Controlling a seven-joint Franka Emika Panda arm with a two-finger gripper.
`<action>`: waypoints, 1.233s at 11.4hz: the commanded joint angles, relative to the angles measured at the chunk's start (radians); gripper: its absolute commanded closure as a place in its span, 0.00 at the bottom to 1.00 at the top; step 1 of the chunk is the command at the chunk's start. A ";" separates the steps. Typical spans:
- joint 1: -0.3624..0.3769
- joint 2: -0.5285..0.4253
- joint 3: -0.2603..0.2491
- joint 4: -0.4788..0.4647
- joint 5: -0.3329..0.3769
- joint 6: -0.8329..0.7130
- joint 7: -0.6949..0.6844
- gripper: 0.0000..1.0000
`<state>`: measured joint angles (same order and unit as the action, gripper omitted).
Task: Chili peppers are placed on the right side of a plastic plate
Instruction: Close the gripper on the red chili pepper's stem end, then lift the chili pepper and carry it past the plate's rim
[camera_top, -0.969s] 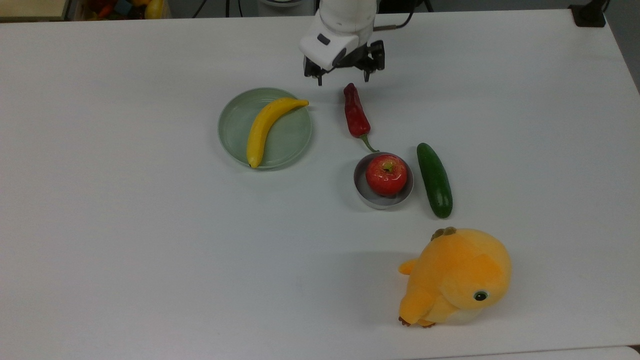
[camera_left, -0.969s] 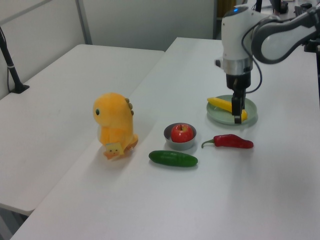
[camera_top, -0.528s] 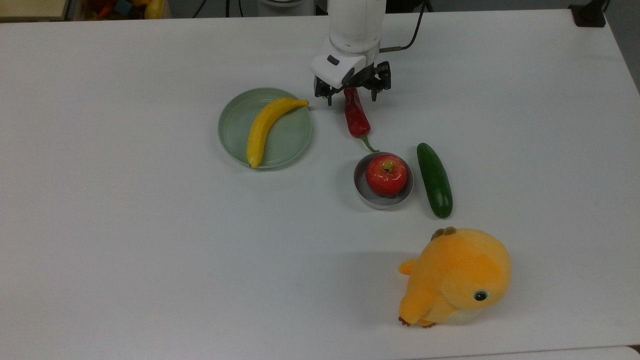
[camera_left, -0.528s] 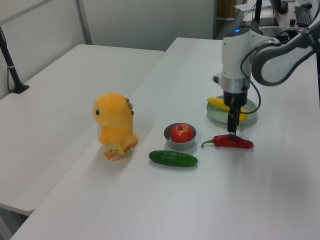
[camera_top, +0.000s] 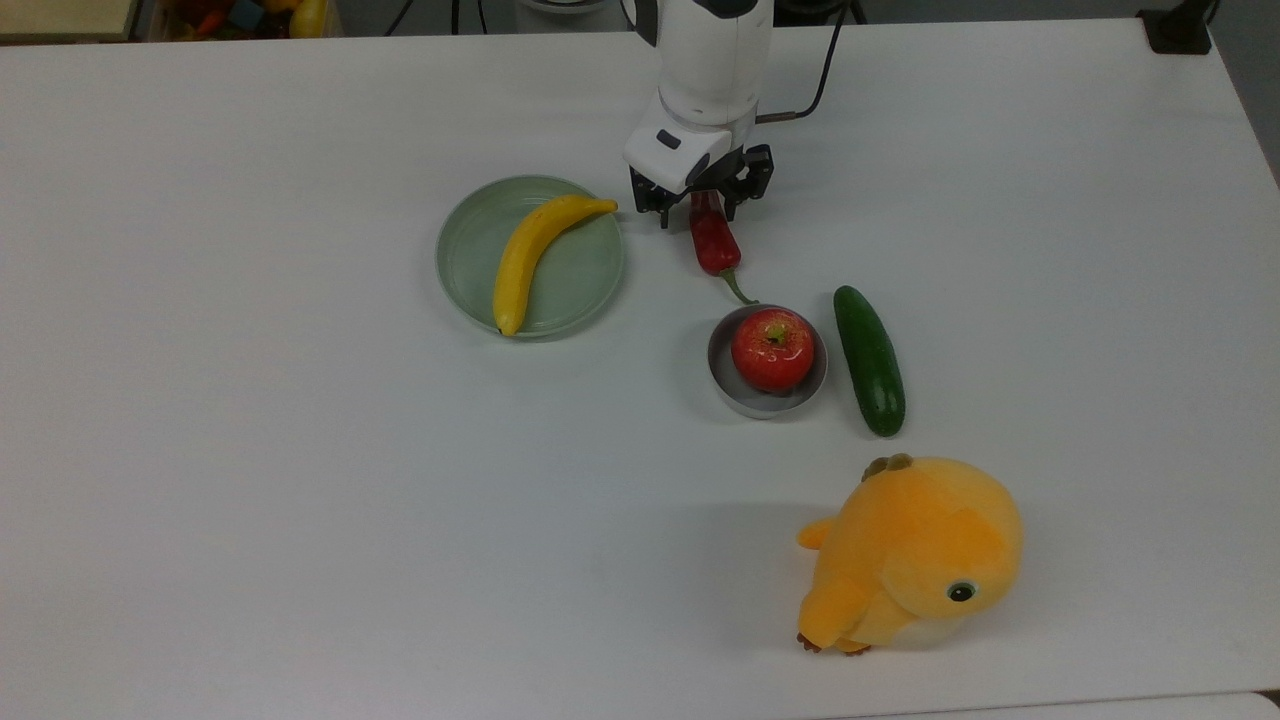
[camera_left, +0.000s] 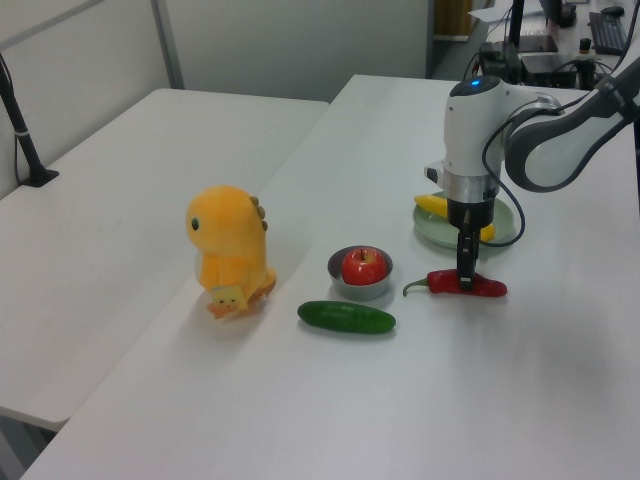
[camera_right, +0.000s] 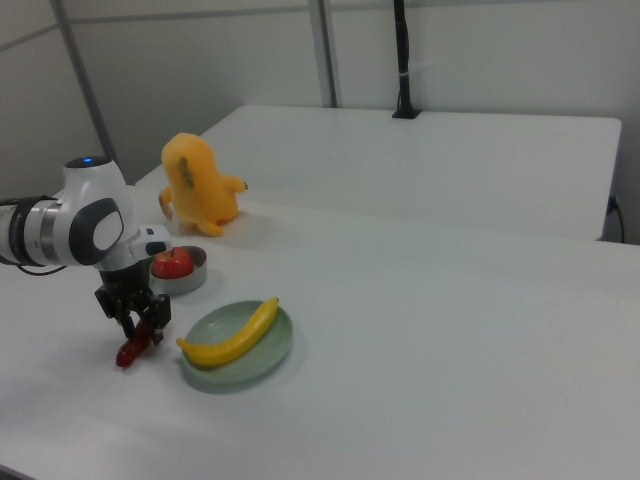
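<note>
Top view: fingers straddle chili pepper.

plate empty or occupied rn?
Occupied. A banana lies diagonally across the pale green plate, its tip over the rim. The chili pepper lies on the table beside the plate, not in it.

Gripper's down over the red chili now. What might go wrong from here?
1. The gripper straddles the wrinkled dark red chili pepper near its middle, but it may still tilt or slip if lifted.
2. The chili's thin green stem reaches almost to the small grey bowl holding the red apple; dragging could nudge that bowl.
3. The pale green plastic plate carries a yellow banana whose tip overhangs the rim beside the gripper.
</note>
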<state>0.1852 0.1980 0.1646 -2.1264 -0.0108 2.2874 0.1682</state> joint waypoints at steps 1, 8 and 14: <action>-0.004 -0.006 0.004 -0.014 -0.017 0.029 0.017 0.90; -0.013 -0.046 0.006 -0.007 -0.015 0.011 0.020 1.00; -0.029 -0.144 -0.017 0.136 0.052 -0.254 0.008 1.00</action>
<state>0.1669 0.1059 0.1578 -2.0530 -0.0098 2.1573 0.1682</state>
